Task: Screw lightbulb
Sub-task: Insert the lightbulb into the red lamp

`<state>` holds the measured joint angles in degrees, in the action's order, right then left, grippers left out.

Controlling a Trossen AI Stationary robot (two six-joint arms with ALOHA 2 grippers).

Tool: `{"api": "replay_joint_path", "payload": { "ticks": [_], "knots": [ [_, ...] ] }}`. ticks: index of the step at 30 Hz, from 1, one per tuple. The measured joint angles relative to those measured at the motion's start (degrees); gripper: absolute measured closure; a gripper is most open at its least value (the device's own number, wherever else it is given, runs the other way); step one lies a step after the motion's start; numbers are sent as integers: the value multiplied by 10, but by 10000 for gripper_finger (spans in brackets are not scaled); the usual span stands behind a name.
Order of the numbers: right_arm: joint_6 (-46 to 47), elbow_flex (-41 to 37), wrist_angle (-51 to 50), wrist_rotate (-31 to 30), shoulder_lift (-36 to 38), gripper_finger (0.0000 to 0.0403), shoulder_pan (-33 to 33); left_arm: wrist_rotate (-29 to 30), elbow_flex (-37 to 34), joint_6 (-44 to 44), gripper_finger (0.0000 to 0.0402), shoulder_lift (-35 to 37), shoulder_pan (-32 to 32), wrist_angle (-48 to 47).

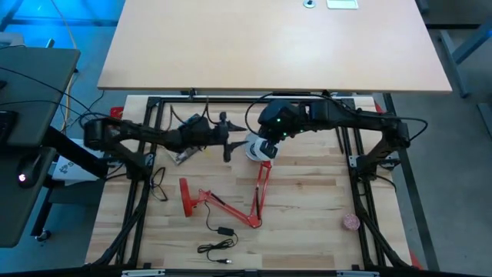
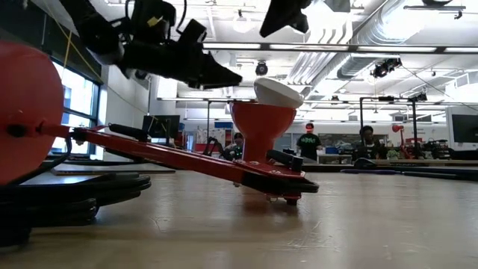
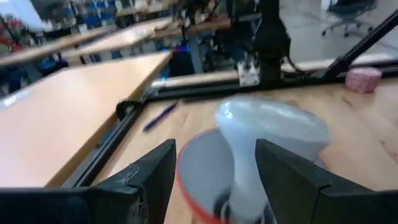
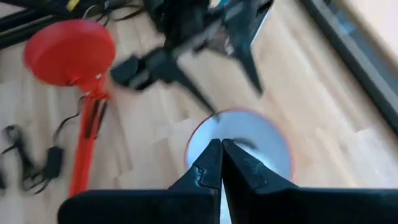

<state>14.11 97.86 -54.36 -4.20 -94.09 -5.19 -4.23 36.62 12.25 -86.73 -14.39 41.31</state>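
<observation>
Left gripper (image 3: pixel 214 180) fingers spread, flanking the lightbulb (image 3: pixel 267 140) without clear contact. Bulb seated neck-down in the lamp shade (image 2: pixel 261 123), dome up and tilted; long axis roughly vertical, off true. Right gripper (image 4: pixel 222 163) fingers pressed together, empty, just above the shade. Left nearer for the twist. Red lamp base (image 4: pixel 69 51) well apart.

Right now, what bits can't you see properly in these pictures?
- Bulb base: left wrist view, hidden inside the shade and cut off at the bottom edge.
- Bulb in right wrist view: hidden behind the right fingers.
- Bulb in high view: covered by the right arm.
- People in low view: too small.
</observation>
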Motion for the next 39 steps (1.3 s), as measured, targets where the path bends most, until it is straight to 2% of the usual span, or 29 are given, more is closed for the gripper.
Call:
{"api": "replay_joint_path", "payload": {
  "ticks": [4,8,11,13,16,19,21,22,26,32,39],
  "knots": [
    [34,0,-57,24,19,403,7,0,0,-13,190,80,4,-99],
    [27,-10,-130,23,61,403,19,14,0,-66,190,171,17,-194],
    [17,-77,-123,26,95,403,22,61,0,-112,192,220,30,-258],
    [37,-148,-67,26,127,403,22,85,0,-143,202,233,42,-296],
    [75,-262,56,36,181,403,22,121,16,-193,240,226,67,-372],
    [129,-348,154,48,206,403,22,145,42,-242,319,196,86,-465],
    [159,-381,185,47,213,403,22,145,53,-273,376,172,92,-481],
    [168,-393,194,43,212,403,22,145,55,-288,388,162,93,-477],
    [211,-438,188,10,205,403,22,155,56,-310,398,117,91,-486],
    [247,-472,254,17,206,403,18,155,56,-298,401,70,70,-463],
    [285,-462,273,-16,201,403,15,154,56,-181,401,56,35,-398]
  ]
}}
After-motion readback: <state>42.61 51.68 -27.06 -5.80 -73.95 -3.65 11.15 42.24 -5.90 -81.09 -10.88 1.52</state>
